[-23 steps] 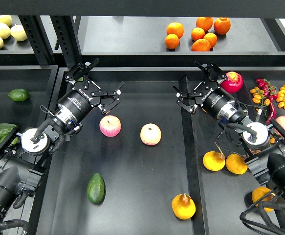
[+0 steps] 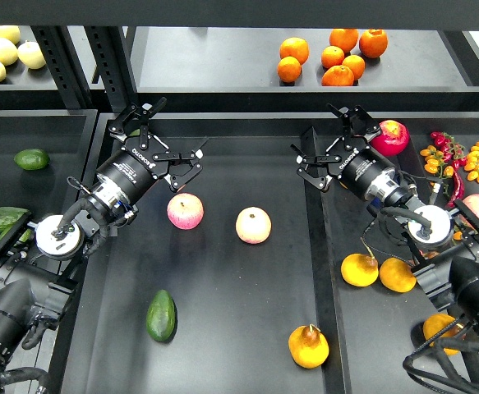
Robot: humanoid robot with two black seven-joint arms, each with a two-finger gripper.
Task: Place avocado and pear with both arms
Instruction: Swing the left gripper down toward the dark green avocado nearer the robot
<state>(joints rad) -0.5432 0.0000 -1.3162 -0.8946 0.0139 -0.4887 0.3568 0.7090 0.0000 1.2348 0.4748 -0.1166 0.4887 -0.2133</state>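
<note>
Teardrop avocado [image 2: 161, 316], plump pear [image 2: 308, 346]

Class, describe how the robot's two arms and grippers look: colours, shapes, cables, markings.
Both arms are black, built of cylindrical segments with silver-white round joint caps and black cables near the wrists. White lettering marks each wrist. The left gripper and right gripper have thin black angular fingers.
</note>
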